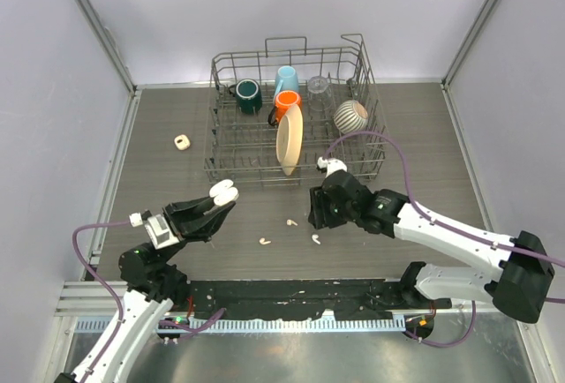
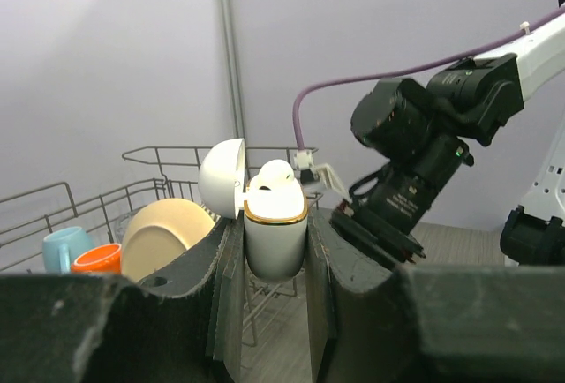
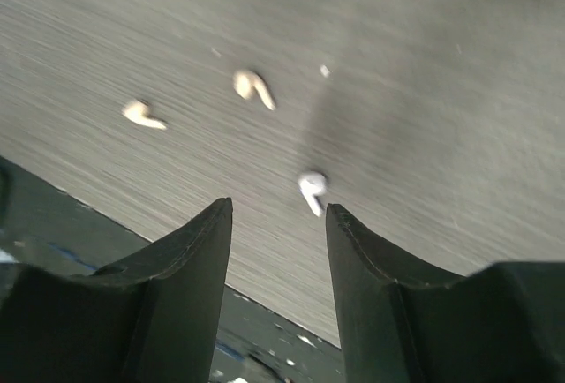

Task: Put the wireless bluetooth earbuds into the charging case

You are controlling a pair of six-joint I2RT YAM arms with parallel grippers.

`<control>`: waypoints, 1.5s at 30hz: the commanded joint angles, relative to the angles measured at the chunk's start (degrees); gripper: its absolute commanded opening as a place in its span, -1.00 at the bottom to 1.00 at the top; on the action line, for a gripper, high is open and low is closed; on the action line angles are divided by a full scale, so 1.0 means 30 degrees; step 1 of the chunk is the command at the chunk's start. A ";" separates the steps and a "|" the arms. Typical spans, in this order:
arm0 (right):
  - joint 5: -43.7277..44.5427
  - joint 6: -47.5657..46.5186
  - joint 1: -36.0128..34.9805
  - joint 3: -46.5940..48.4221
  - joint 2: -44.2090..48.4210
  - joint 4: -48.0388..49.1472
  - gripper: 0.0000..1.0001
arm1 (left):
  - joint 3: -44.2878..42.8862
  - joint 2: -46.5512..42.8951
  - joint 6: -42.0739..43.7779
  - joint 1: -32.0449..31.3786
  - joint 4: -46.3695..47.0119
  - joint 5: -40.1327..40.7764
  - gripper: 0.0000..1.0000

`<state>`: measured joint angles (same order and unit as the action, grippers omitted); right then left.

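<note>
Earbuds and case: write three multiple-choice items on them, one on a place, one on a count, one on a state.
1. Where is the case?
A. in the rack
B. between the left fingers
C. inside a mug

2. How many earbuds lie loose on the table in the right wrist view?
A. one
B. five
C. three

3. How is the lid of the case?
A. open
B. shut
C. missing

Answers:
1 B: the left wrist view shows the fingers pressed on both its sides.
2 C: three small pale earbuds lie on the wood ahead of the right fingers.
3 A: the lid stands tipped back on its hinge, with one earbud showing inside.
</note>
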<state>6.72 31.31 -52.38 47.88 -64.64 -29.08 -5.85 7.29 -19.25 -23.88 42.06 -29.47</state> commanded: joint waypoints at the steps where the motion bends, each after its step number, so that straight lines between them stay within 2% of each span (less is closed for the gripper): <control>1: 0.0514 -0.0709 0.0028 -0.0782 -0.0597 0.0053 0.04 | -0.0219 0.0031 0.0263 -0.0009 -0.0076 0.0333 -1.00; 11: -0.0453 -0.1032 0.0028 -0.1516 -0.3529 0.2163 0.01 | -0.0424 0.0178 0.0174 -0.0038 -0.0222 0.0186 -1.00; 30: -0.0717 -0.1618 -0.0294 -0.1545 -0.5405 0.2574 -0.04 | -0.0337 0.0500 0.0175 -0.0038 -0.0281 0.0303 -1.00; 45: -0.0425 -0.1150 -0.0382 -0.1721 -0.6255 0.2575 -0.22 | -0.0365 0.0442 0.0087 -0.0009 -0.0193 0.0304 -1.00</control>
<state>4.40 27.24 -53.19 42.81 -83.40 -22.31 -5.85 8.51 -19.09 -23.88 39.99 -29.12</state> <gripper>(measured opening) 0.410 0.307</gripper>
